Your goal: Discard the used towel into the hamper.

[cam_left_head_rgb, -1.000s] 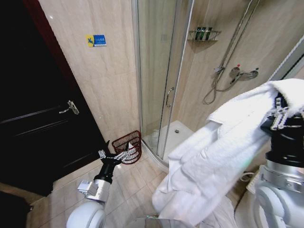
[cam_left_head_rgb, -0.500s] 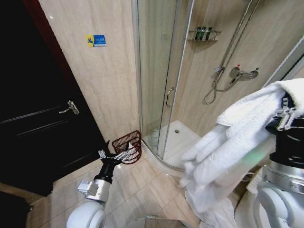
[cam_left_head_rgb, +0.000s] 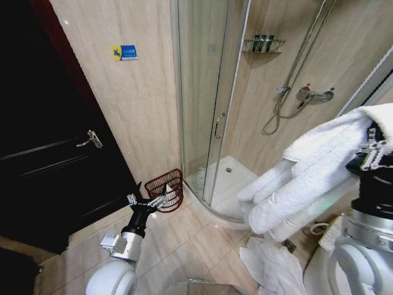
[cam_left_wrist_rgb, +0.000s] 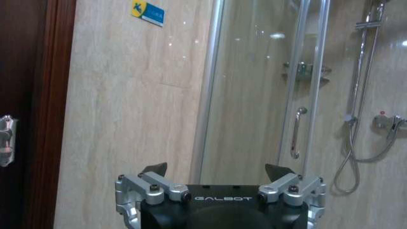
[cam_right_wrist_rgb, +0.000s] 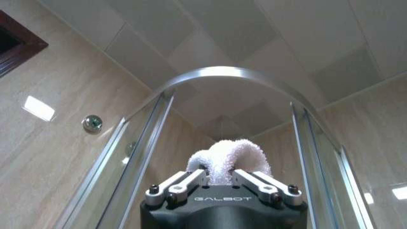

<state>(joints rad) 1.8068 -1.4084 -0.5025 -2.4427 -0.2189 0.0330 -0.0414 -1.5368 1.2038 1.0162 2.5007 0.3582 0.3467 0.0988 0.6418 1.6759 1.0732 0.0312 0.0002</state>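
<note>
We are holding the towel (cam_left_head_rgb: 307, 178) high at three o'clock, right gripper (cam_right_wrist_rgb: 219, 179) fingers pinching its fold. The hamper (cam_left_head_rgb: 166, 190) is sitting on the floor toward nine o'clock, beside the left gripper (cam_left_head_rgb: 149, 201), whose fingers are spread and empty.

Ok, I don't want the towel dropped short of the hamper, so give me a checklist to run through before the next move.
1. Right pincer shut on the towel: ok, a fold is pinched between its fingers.
2. Towel off the floor: ok, its lower end hangs clear of the tiles.
3. Towel over the hamper: not ok, the hamper stands apart by the shower door, far to the left of the towel.
4. Hamper upright, mouth free: cannot tell, it looks tilted.
5. Left pincer clear of the hamper: cannot tell, open, overlapping it in the head view.
</note>
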